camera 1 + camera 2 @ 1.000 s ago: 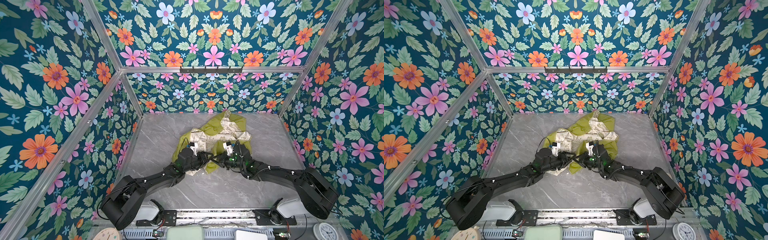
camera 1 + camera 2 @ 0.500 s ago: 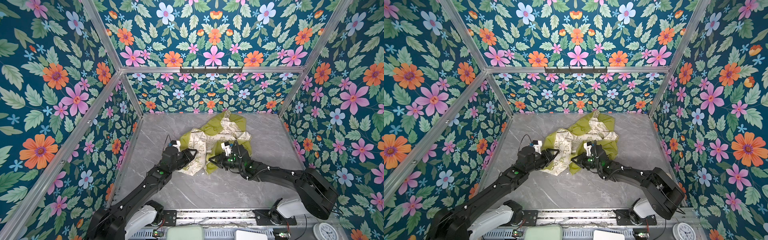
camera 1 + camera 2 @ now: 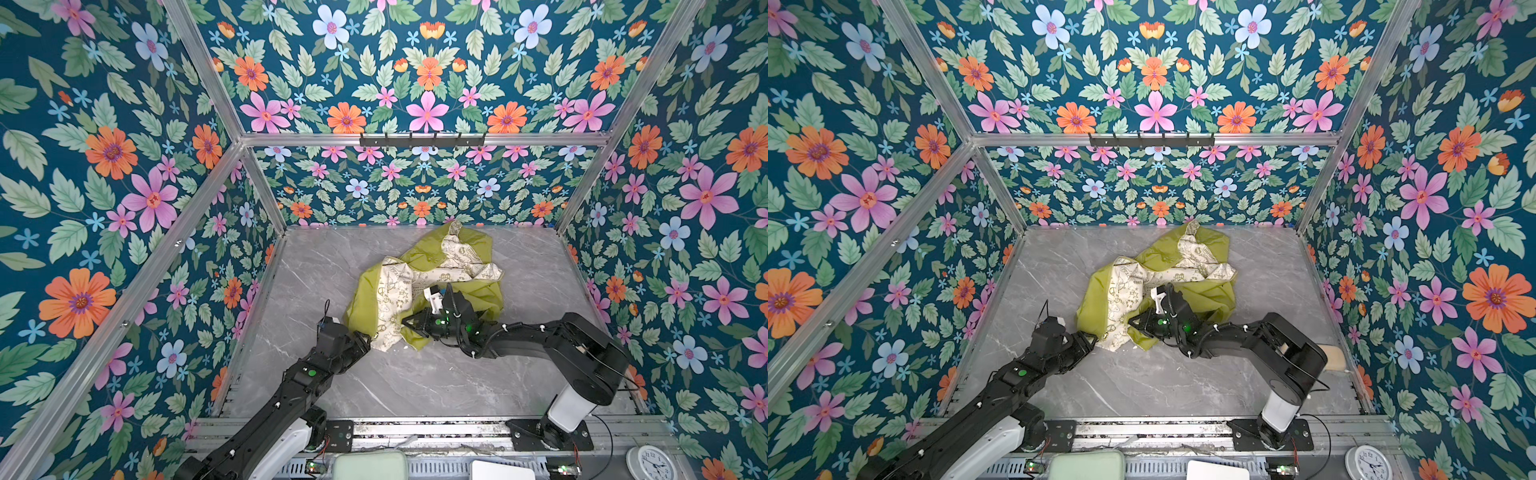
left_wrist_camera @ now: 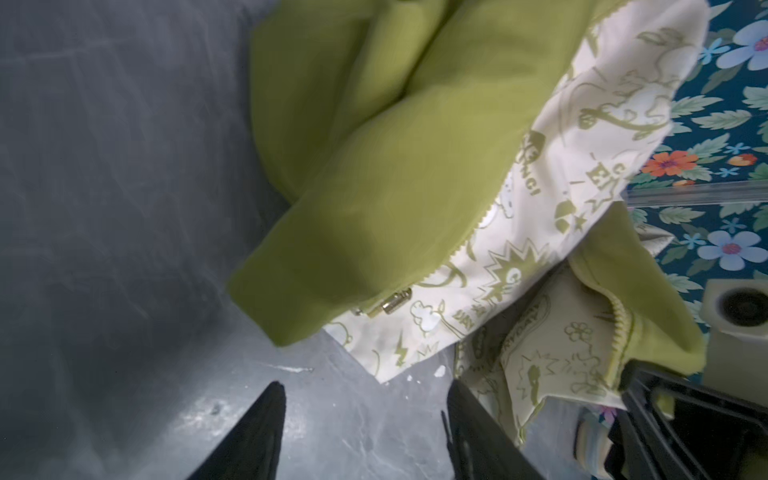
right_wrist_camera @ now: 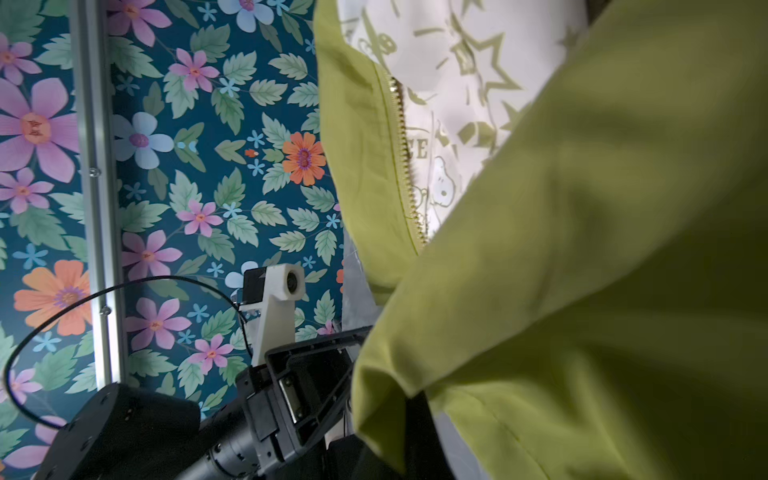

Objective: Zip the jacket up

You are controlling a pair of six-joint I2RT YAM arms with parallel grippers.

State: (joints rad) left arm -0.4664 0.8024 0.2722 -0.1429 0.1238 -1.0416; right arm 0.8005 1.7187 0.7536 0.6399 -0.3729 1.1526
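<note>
Plainly a limp, light garment: best taken by its zipper edge

Closest in, the left gripper stood with its jaws well apart and empty, low over the bare grey table and just short of the near hem of the jacket. Just beyond it, in the left wrist view, a small metal zipper piece lay at the corner where green shell met cream lining. Whether it was the slider or the end pin could not be told. Alongside, the right gripper was closed on a fold of green hem. In the right wrist view the cloth drooped over it, with a run of zipper teeth hanging beside the lining. Farther back, the rest of the jacket lay crumpled mid-table, unzipped, much of the lining showing, reaching toward the back wall.

Judging by the sag and soft folds, the fabric was thin, light and wholly limp. It would follow any pull, bunch up, and slip from a shallow pinch, though it would not break. The firmest places looked to be the zipper tapes and the hem. A hold close beside the metal piece, with the opposite tape kept taut, seemed the best choice.
</note>
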